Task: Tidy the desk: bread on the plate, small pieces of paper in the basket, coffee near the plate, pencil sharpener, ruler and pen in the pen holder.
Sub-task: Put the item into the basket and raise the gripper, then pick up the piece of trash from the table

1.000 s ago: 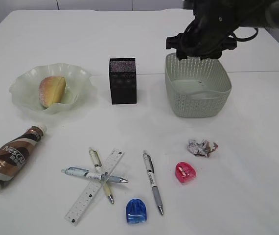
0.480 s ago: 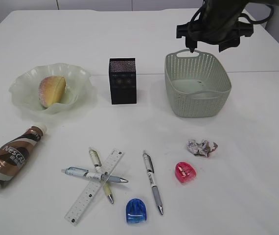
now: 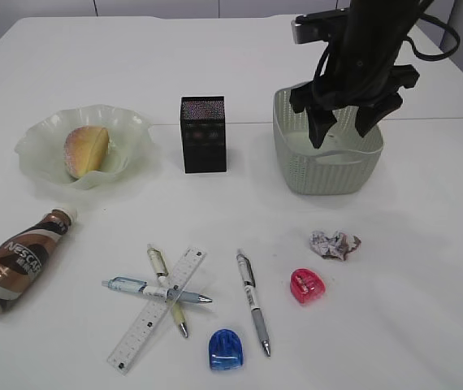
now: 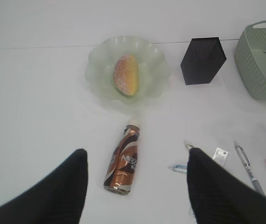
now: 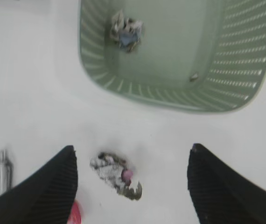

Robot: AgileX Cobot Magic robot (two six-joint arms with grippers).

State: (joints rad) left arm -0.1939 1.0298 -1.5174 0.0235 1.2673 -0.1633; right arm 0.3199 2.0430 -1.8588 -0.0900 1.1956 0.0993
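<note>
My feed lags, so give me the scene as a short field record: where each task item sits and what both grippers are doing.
bread: on the plate
coffee: lying on the desk, below the plate
basket: holds one paper ball
loose paper: on the desk, below the basket
pen holder: between plate and basket
ruler: crossed with two pens
right gripper: open, empty, over the basket
left gripper: open, empty, above the coffee

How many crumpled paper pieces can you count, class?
2. One crumpled paper lies inside the basket; another sits on the desk beside the pink sharpener. More may be hidden.
</note>
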